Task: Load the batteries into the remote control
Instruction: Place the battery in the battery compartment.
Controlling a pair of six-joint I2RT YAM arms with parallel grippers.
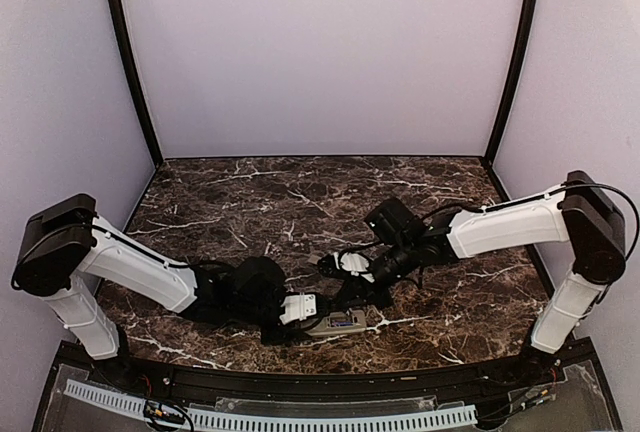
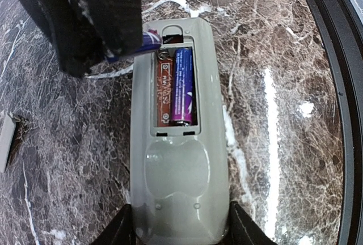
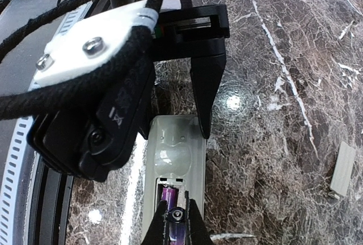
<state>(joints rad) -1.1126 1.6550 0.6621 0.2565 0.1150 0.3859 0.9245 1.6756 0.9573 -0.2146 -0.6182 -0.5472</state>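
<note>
Dark brown marble table point(image 1: 300, 202) with white veins; the grey-beige back of the remote control point(image 2: 178, 188) faces up, lying flat at 6 o'clock on the table close to the near edge in the top view; its battery bay is open, no cover on it.

Left gripper point(image 2: 181, 223) reaches in from 9 o'clock in the top view; its two black fingers point(image 2: 126, 227) press the two long sides of the remote's end, so it is clamped on the remote control.

Seated battery point(image 2: 182, 86), blue-purple, lies lengthwise in the bay slot on the 3 o'clock side in the left wrist view; the slot on the 9 o'clock side beside it shows bare brown backing and a spring at its 12 o'clock end.

Right gripper point(image 3: 177, 218) comes down from 1 o'clock in the top view; fingers drawn together and pinching the held battery point(image 2: 147, 42); only its blue-purple tip shows, tilted, at the bay's 11 o'clock corner over the bare slot; cannot tell whether it touches the spring.

Cover piece point(image 3: 343, 168), flat and grey, lies on the marble at 3 o'clock of the remote in the right wrist view, well apart.
</note>
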